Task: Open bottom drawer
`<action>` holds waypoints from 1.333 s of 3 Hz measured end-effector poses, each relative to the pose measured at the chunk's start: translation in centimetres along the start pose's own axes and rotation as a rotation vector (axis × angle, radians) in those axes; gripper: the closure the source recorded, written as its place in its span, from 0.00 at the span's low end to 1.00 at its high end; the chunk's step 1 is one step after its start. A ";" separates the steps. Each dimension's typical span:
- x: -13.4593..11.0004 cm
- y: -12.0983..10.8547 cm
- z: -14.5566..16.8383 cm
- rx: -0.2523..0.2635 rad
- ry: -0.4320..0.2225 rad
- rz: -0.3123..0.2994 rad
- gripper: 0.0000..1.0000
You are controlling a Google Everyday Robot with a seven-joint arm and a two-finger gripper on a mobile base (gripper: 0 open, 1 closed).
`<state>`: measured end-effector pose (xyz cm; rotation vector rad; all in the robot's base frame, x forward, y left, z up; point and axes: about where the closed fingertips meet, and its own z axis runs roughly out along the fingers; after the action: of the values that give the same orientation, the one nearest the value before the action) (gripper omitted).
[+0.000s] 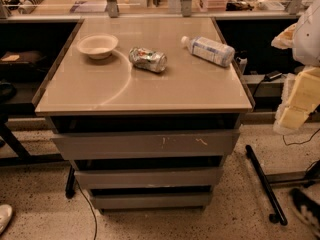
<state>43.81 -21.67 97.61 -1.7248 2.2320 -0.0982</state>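
The bottom drawer (150, 200) is the narrowest of three grey drawers under a beige tabletop (150, 91), with a plain face panel near the floor. Above it sit the mid-width drawer (147, 177) and the widest drawer (145, 144), which has pale scratch marks. All three faces stand stepped, with dark gaps above each. My gripper (296, 103), cream and white, hangs at the right edge of the view. It is higher than the tabletop, well to the right of the drawers, and touches none of them.
On the tabletop lie a white bowl (97, 45), a crushed can (148, 59) and a plastic water bottle (209, 50) on its side. A black stand leg (264, 184) crosses the floor at right. A cable (90, 209) runs by the cabinet's left foot. A shoe (4, 217) shows at bottom left.
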 end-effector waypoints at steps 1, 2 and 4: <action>0.0 0.0 0.0 0.000 0.000 0.000 0.00; 0.4 1.7 1.2 -0.018 -0.002 -0.010 0.00; 2.5 9.0 9.3 -0.044 -0.045 -0.055 0.00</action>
<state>37.52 -20.33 86.11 -1.7935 2.1704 -0.0230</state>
